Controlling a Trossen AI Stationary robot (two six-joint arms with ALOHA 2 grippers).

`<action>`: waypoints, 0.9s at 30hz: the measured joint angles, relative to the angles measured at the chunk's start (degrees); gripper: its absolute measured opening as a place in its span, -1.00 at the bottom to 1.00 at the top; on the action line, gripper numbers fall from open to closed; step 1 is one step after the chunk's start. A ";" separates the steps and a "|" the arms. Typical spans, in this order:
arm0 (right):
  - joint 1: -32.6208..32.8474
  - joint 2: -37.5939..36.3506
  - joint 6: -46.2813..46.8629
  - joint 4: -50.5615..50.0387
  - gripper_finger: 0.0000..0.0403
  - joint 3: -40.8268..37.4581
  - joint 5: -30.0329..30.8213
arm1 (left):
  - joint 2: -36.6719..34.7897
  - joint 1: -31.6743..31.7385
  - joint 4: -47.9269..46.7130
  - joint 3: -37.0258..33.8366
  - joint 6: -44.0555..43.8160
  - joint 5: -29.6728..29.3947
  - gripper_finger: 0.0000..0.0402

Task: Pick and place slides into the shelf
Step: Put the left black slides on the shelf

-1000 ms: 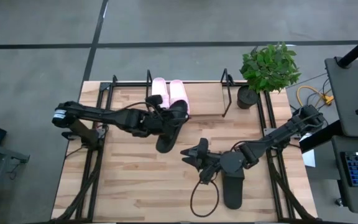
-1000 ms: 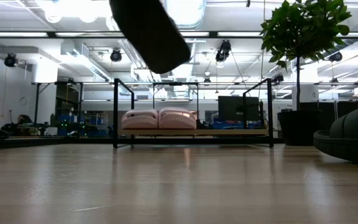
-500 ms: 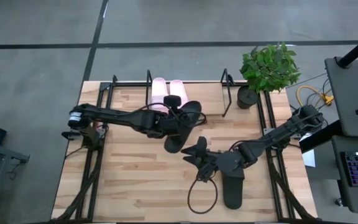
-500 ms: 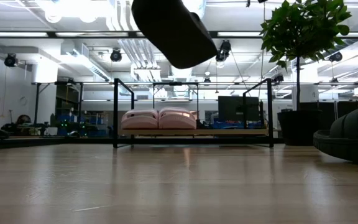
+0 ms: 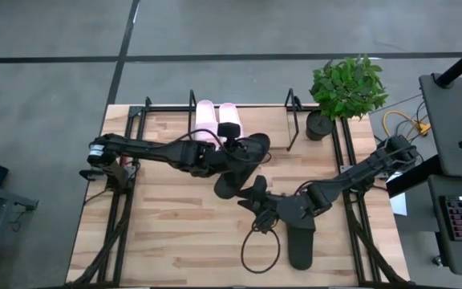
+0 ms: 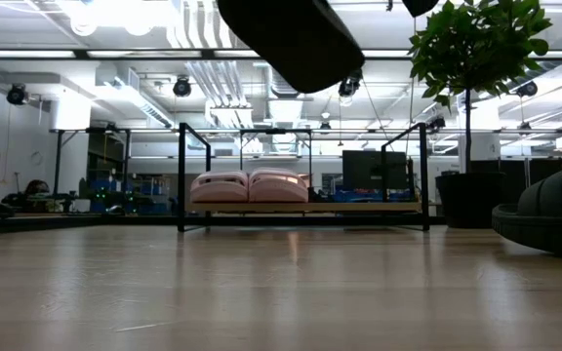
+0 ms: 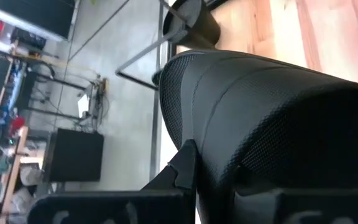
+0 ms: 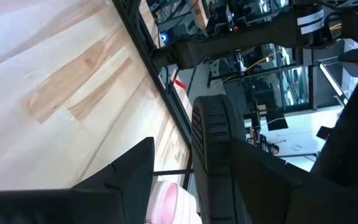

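Note:
My left gripper (image 5: pixel 229 154) is shut on a black slide (image 5: pixel 242 165) and carries it in the air just near of the shelf (image 5: pixel 290 128). In the low view this slide (image 6: pixel 291 39) hangs high over the table. Two pink slides (image 5: pixel 216 117) sit side by side on the shelf's wooden board (image 6: pixel 359 207), their soles down. The second black slide (image 5: pixel 301 246) lies on the table near the near edge. My right gripper (image 5: pixel 252 203) is open and hovers between the two black slides, touching nothing. My left gripper holds the black slide from the table's left side, fingers roughly level. In the left wrist view one finger (image 7: pixel 183 169) lies against the textured strap (image 7: pixel 253 124); the other shows on the strap's other side. The slide is lifted clear and tilted, one end toward the shelf.
A potted plant (image 5: pixel 346 87) stands at the far right corner beside the shelf. A thin dark cable loop (image 5: pixel 258 254) hangs from my right gripper beside the second black slide. Black frame rails (image 5: pixel 119 217) run along the left and right table edges. Bare wood shows on the near left.
My left gripper has carried the black slide toward the table's right. In the low view the slide has moved right and upward. My right gripper has stayed almost in place.

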 joint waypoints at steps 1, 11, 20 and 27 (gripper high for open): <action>-0.08 0.00 -0.40 -0.01 -0.02 0.00 0.00 | -0.02 0.02 0.40 -0.02 0.67 -0.03 -1.00; -0.38 -0.59 -1.82 0.12 -0.08 0.27 -0.02 | 0.00 0.06 2.50 -0.29 2.99 0.06 -1.00; -0.89 -0.68 -2.53 0.64 -0.10 0.57 -0.25 | 0.22 0.06 4.79 -0.35 4.41 2.45 -1.00; -1.43 -0.68 -3.46 1.28 -0.10 0.48 -1.36 | 0.22 0.00 6.82 -0.42 7.28 2.72 -1.00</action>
